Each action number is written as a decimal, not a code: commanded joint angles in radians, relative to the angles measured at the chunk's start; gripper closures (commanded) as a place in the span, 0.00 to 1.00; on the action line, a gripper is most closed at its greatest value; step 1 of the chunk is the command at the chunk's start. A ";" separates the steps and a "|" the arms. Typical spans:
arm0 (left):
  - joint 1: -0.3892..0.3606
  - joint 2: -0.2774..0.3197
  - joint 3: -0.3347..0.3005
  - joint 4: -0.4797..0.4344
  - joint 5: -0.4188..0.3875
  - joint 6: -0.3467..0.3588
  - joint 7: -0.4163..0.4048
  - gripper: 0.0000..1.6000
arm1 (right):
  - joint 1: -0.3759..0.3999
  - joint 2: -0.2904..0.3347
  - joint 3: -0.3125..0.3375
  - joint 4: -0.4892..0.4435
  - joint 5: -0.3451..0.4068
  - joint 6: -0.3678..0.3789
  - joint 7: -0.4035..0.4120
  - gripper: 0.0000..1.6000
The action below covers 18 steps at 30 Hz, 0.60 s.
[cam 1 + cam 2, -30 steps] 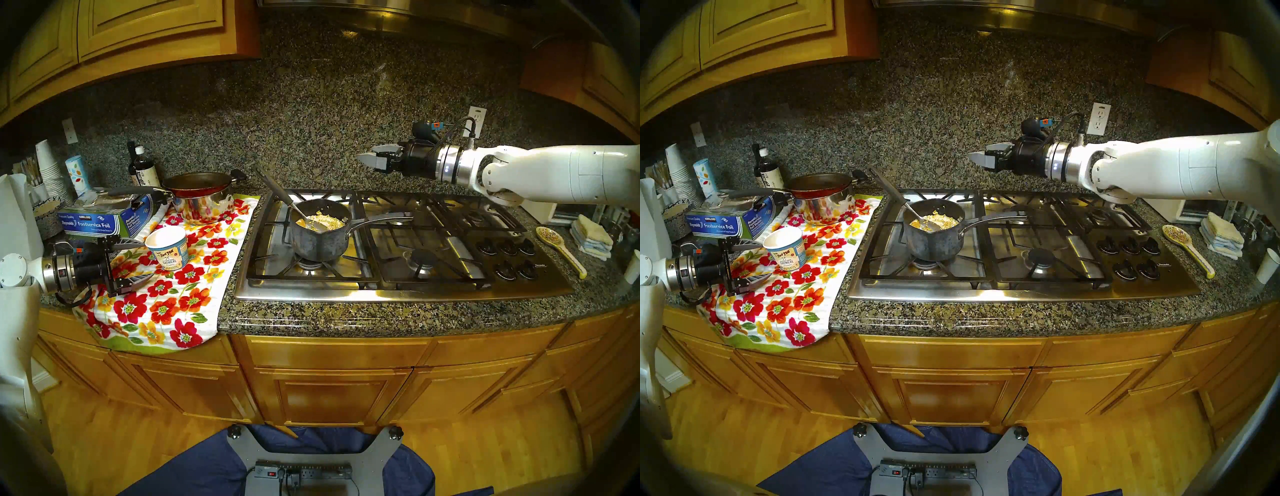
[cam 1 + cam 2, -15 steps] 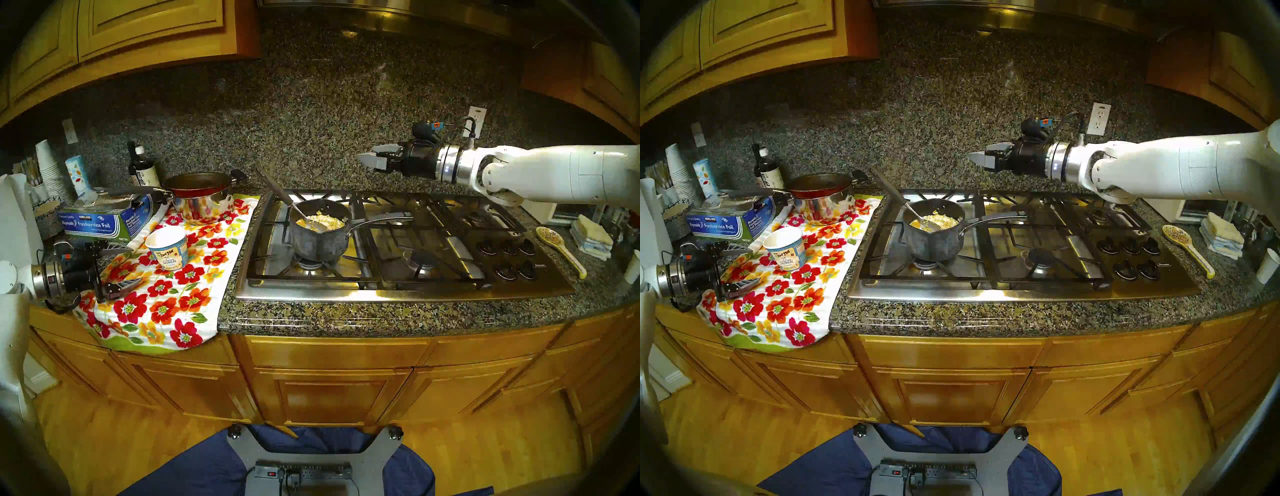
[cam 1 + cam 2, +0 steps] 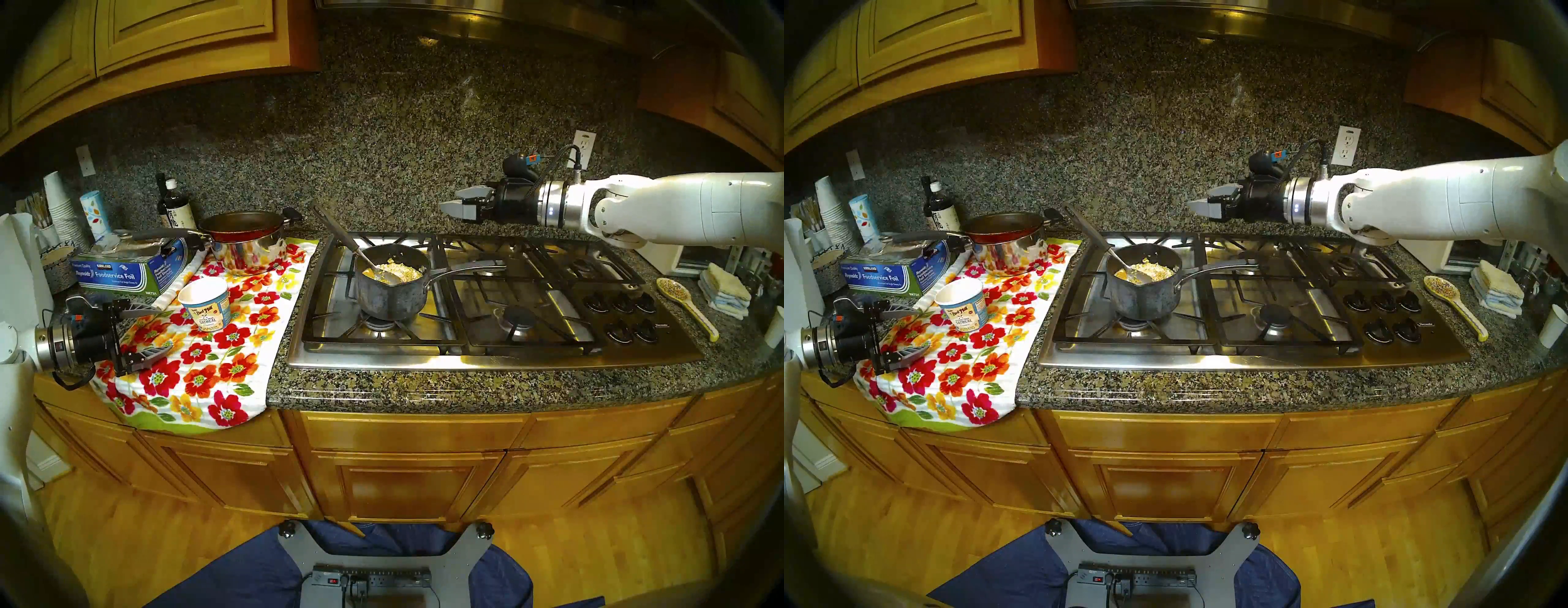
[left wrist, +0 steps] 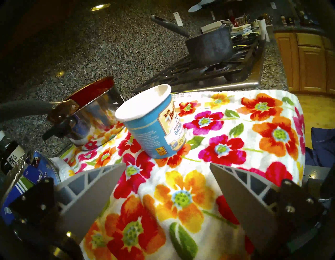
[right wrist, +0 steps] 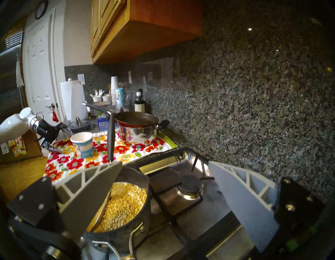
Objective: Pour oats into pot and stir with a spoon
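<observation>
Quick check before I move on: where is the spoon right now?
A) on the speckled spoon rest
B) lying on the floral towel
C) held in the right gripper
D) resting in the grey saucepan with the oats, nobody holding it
D: the spoon leans in the saucepan, bowl among the oats, while the right gripper hangs open up above the burners and the left gripper is open over the towel.
</observation>
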 commanded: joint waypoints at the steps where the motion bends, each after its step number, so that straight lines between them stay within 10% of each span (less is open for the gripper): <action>1: -0.011 0.021 -0.022 -0.020 -0.023 0.000 0.002 0.00 | 0.085 -0.045 0.015 0.000 -0.043 0.019 0.017 0.00; 18: -0.008 0.021 -0.025 -0.024 -0.027 0.004 0.002 0.00 | 0.073 -0.091 0.062 0.028 -0.038 0.058 0.028 0.00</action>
